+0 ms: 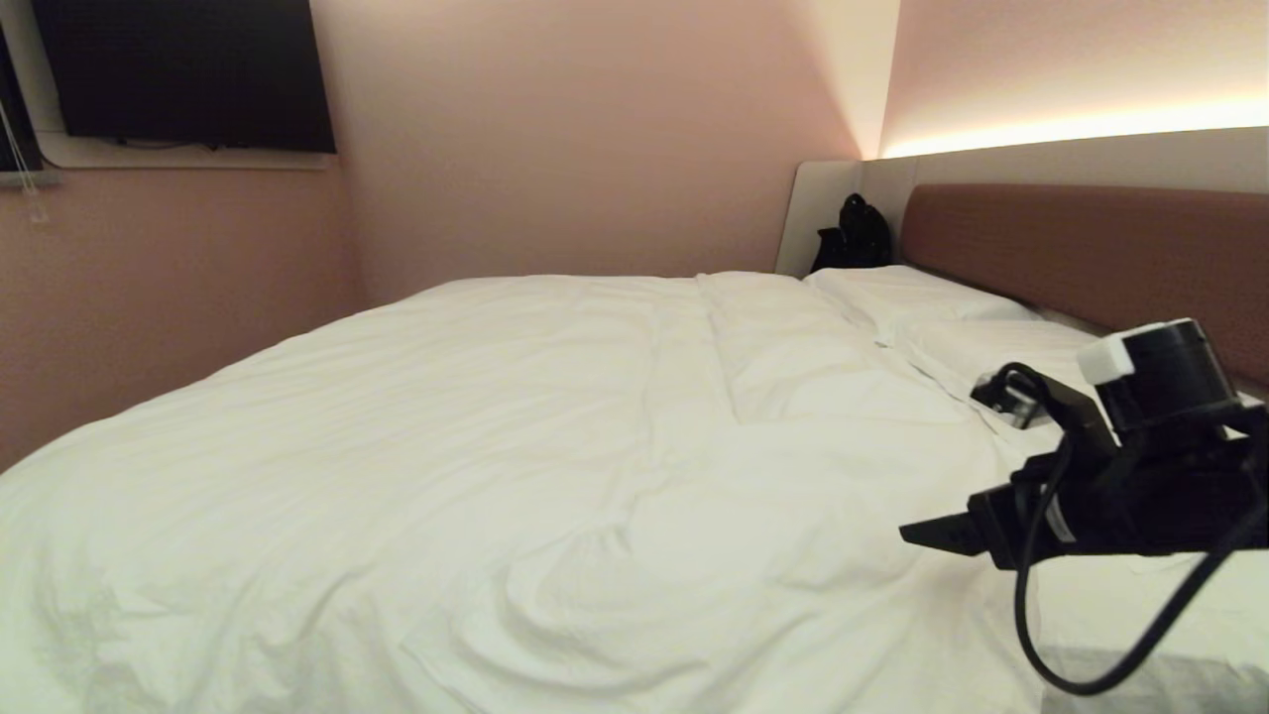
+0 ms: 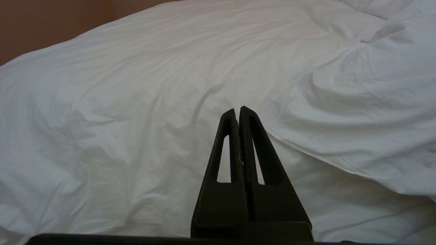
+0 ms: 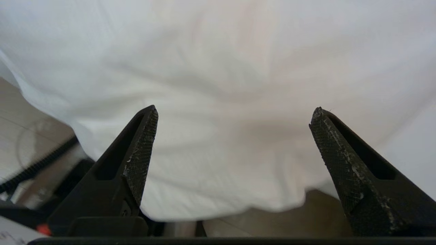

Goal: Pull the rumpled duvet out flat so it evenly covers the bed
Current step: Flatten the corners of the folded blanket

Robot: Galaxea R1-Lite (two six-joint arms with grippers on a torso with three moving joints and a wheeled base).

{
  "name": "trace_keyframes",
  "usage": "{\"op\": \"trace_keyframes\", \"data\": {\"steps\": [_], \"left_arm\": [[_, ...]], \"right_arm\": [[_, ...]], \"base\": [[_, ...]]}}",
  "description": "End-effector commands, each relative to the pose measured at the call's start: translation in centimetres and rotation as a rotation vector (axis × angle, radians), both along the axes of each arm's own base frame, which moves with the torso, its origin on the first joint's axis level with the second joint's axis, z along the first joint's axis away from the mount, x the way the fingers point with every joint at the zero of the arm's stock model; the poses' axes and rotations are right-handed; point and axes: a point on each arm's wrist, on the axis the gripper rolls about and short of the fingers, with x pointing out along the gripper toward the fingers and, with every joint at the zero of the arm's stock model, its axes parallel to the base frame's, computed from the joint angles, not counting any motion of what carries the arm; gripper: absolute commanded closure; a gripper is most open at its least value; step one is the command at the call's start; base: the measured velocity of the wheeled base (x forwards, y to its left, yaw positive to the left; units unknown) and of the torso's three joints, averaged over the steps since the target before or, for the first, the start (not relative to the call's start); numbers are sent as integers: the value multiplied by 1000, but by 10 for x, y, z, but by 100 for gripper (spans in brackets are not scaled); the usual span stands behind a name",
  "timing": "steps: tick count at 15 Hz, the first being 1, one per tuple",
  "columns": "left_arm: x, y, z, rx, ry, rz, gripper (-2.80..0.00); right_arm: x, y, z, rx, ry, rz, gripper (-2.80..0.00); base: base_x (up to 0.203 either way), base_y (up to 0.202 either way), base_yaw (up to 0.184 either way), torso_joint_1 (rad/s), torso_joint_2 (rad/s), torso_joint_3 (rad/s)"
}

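Observation:
The white duvet (image 1: 496,416) lies spread over the bed, whose brownish-red headboard (image 1: 1091,248) stands at the far right. The duvet has soft creases and a raised fold near my side. My right gripper (image 1: 917,535) hovers over the near right part of the duvet and points left. In the right wrist view this gripper (image 3: 235,112) is open wide, with the duvet's hanging edge (image 3: 221,68) in front of it and nothing between its fingers. My left gripper (image 2: 237,110) is shut and empty, low in front of the creased duvet (image 2: 136,102); it is outside the head view.
Two white pillows (image 1: 912,293) lie against the headboard. A black bag (image 1: 853,236) sits in the far corner by a pale side panel. A dark screen (image 1: 188,74) hangs on the pink wall at left. Bare floor (image 3: 306,217) shows below the duvet's edge.

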Motion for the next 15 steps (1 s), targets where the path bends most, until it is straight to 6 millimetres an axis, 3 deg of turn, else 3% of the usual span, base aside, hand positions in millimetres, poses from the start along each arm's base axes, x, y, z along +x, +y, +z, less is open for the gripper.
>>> {"op": "trace_keyframes", "data": {"steps": [1,3,4,8,12,15], "left_arm": [[0,0,0,1,0,0,0],[0,0,0,1,0,0,0],[0,0,0,1,0,0,0],[0,0,0,1,0,0,0],[0,0,0,1,0,0,0],[0,0,0,1,0,0,0]], "right_arm": [[25,17,-20,107,187,-135,-280],[27,23,-20,117,189,-131,-280],[28,23,-16,123,170,-129,0],[26,31,2,136,114,-98,0],[25,48,-7,147,177,-91,0],[29,54,-6,279,289,-277,0]], "base": [[0,0,0,0,0,0],[0,0,0,0,0,0],[0,0,0,0,0,0],[0,0,0,0,0,0],[0,0,0,0,0,0],[0,0,0,0,0,0]]}}
